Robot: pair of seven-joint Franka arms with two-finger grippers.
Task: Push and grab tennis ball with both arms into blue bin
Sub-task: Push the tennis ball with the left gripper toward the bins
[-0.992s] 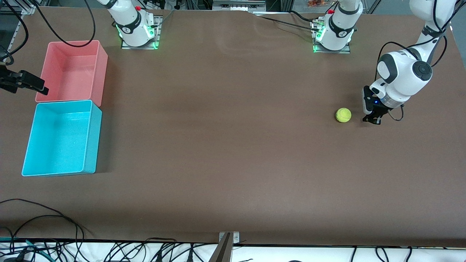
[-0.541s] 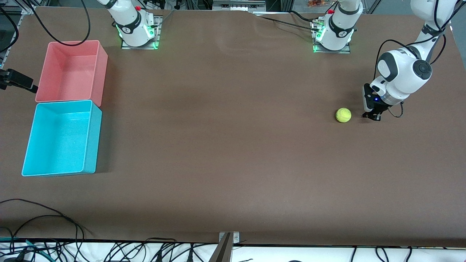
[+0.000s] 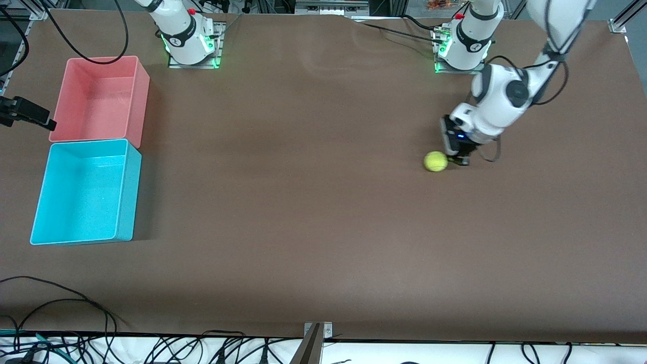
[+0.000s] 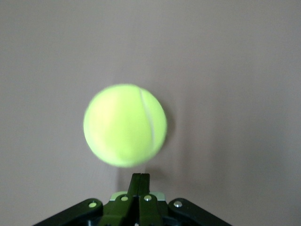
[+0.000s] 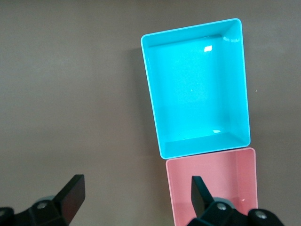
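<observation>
Left gripper point(image 3: 459, 161): my fingers together, low at 3 o'clock of the tennis ball point(image 3: 435, 161), just beside it.
Right gripper point(image 5: 136, 190): my fingers apart, up near the blue bin point(image 3: 83, 192).

Bare brown worktop point(image 3: 303, 212) between the tennis ball point(image 3: 435, 161) and the blue bin point(image 3: 126, 202), nothing in the way. Left gripper point(image 3: 459, 161) low beside the ball, jaws closed together. Pink bin point(image 3: 137, 101) touching the blue bin's farther wall. Right gripper point(image 5: 136, 197) high, jaws spread wide, over worktop beside the 2 bins.

fuzzy felt tennis ball point(image 3: 435, 162), glossy plastic blue bin point(image 3: 40, 222), matt brown table point(image 3: 303, 227)
</observation>
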